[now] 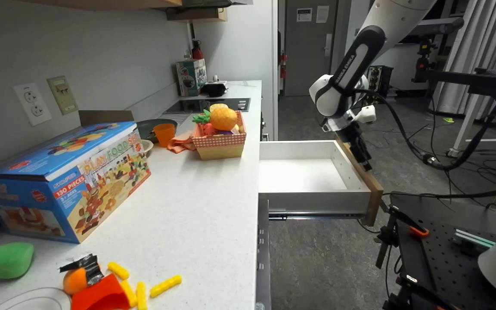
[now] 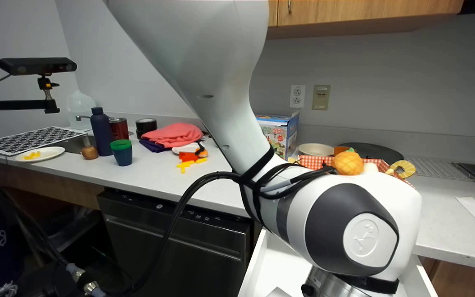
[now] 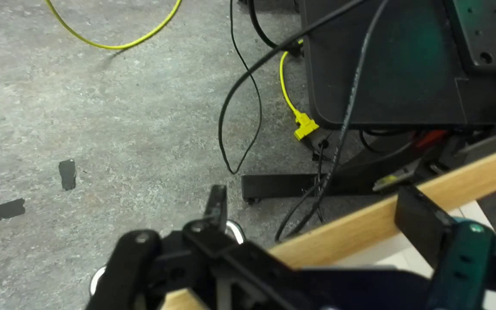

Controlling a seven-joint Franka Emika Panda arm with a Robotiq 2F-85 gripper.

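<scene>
A thick white robot arm (image 2: 227, 95) blocks mid-frame in an exterior view — hiding much of the pulled-out white drawer (image 2: 285, 264) toward lower right, below the white countertop (image 2: 439, 218). The black two-finger gripper (image 3: 319, 211) stands wide at the drawer's wooden front (image 3: 347, 234).

This looks like a lab kitchen: cooktop (image 1: 196, 104) set in the table (image 1: 213, 206), dishwasher (image 2: 171, 251) under its front edge, mounted camera (image 2: 37, 66).

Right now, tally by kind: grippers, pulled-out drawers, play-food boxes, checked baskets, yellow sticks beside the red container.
Gripper: 1
Pulled-out drawer: 1
Play-food box: 1
Checked basket: 1
Yellow sticks: 4
Total: 8
</scene>
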